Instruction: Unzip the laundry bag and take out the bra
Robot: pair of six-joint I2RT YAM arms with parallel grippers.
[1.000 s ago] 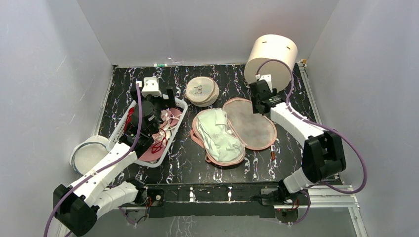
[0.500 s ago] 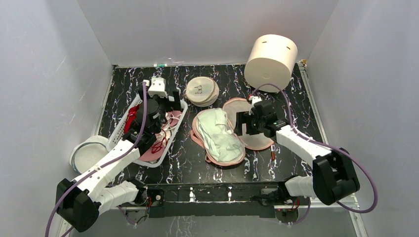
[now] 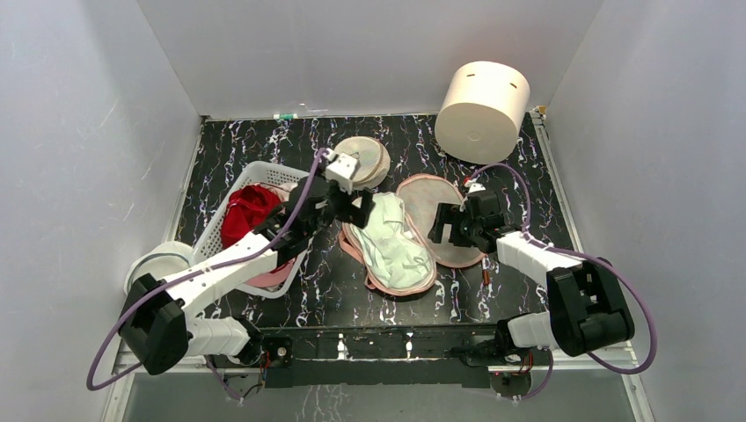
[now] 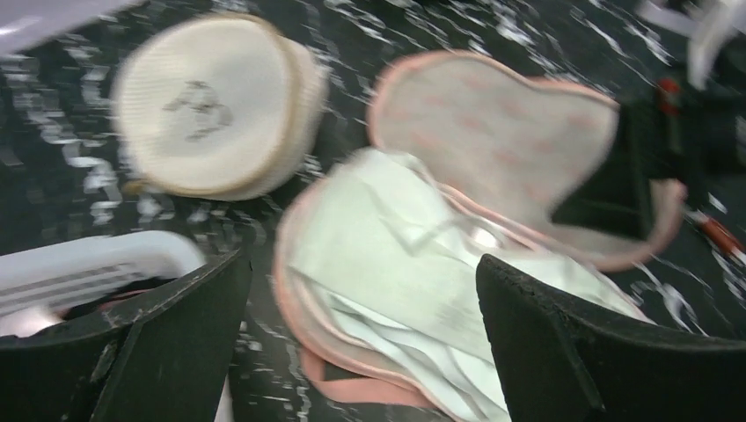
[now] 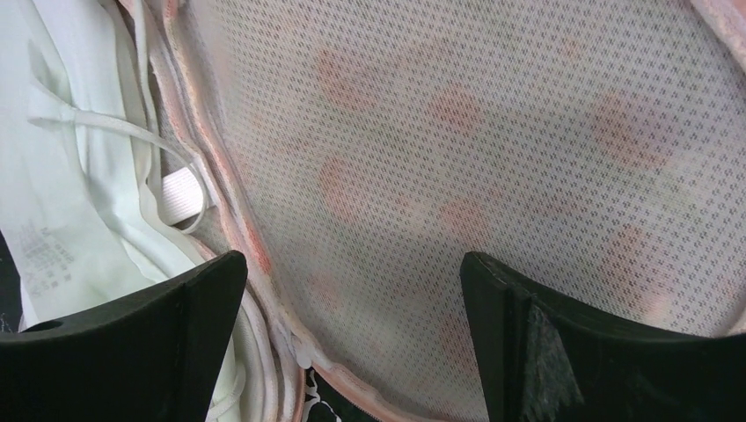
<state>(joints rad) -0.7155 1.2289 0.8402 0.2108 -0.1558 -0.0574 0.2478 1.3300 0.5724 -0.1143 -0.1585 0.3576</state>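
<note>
The laundry bag [image 3: 418, 198] lies open in the middle of the table, its flap folded out to the right with the pale lining up. The off-white bra [image 3: 391, 242] lies in the bag's left half. My left gripper [image 3: 352, 207] is open and empty, hovering over the bag's far left edge; its view shows the bra [image 4: 396, 264] between the fingers and the flap [image 4: 501, 132] beyond. My right gripper [image 3: 444, 227] is open and empty, low over the flap. Its view shows the lining [image 5: 493, 132] and the bra [image 5: 70, 176] at the left.
A white basket [image 3: 262, 167] with a red garment [image 3: 246, 211] and pink clothes stands at the left. A round cream mesh disc [image 3: 361, 158] lies behind the bag. A cream cylinder [image 3: 484, 97] stands at the back right. A white round container [image 3: 154, 268] sits at the far left.
My left gripper has swung right from over the basket to the bag's left edge. My right gripper has come down from near the cylinder onto the flap.
</note>
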